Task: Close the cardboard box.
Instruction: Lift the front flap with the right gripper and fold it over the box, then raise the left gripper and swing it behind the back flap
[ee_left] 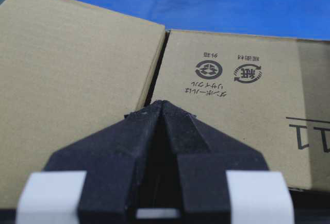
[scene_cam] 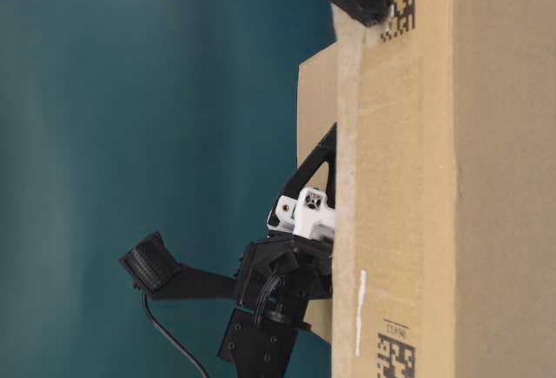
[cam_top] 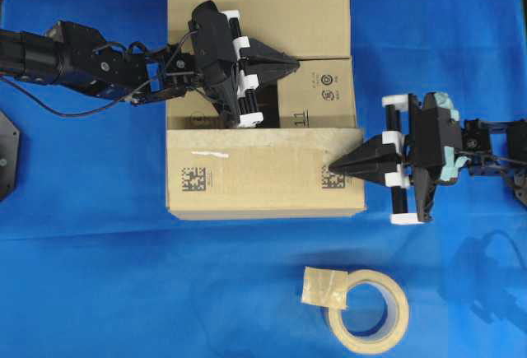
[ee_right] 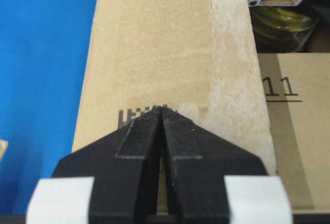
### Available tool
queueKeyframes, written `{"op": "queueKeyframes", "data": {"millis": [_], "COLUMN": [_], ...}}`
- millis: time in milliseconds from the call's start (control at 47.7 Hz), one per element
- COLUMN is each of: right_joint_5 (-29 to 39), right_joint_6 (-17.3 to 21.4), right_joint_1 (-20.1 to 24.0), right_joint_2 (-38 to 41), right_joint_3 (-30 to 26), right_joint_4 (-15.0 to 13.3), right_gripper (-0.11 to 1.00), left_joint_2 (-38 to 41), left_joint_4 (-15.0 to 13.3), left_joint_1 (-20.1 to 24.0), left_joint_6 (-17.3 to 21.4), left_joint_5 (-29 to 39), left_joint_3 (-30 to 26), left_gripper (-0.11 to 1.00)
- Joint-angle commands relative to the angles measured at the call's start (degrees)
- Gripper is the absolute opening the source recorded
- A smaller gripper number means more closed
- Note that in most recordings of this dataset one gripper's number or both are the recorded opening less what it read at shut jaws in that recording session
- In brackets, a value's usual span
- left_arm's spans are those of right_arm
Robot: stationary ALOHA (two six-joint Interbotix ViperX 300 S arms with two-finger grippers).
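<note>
Meanwhile, two robot arms press down the flaps of the cardboard box [cam_top: 263, 103].

Nearest, a tape roll [cam_top: 368, 309] lies on the blue cloth [cam_top: 99, 292]. Beyond it the right gripper [cam_top: 333, 166], fingers together and empty, touches the front flap; farther on the left gripper [cam_top: 295, 61], likewise pinched together, rides the seam. Steady, even downward pressure should flatten the flaps.
</note>
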Motion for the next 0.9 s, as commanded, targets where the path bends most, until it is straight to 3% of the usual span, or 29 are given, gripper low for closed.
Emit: {"op": "queueKeyframes", "data": {"millis": [0,587,881], "right_joint_5": [-0.1,0.1,-0.2], "right_joint_6": [0.0,0.3,0.3], "right_joint_1": [-0.2,-0.3,-0.3], "right_joint_2": [1.4,3.8,3.8], "right_joint_3": [-1.1,-2.0,-2.0], "right_joint_4": [0.6,1.6,1.6], "right_gripper": [0.00,0.00,0.00], "left_joint_2": [-0.5,-1.8,-12.0], "left_joint_4": [-0.1,-0.1,-0.1], "left_joint_1": [-0.4,-0.4,0.4], "left_joint_6": [-0.4,-0.3,0.5], "left_joint_5": [0.1,1.0,12.0], "left_joint_3": [-0.1,0.0,-2.0], "left_gripper": [0.00,0.00,0.00]}}
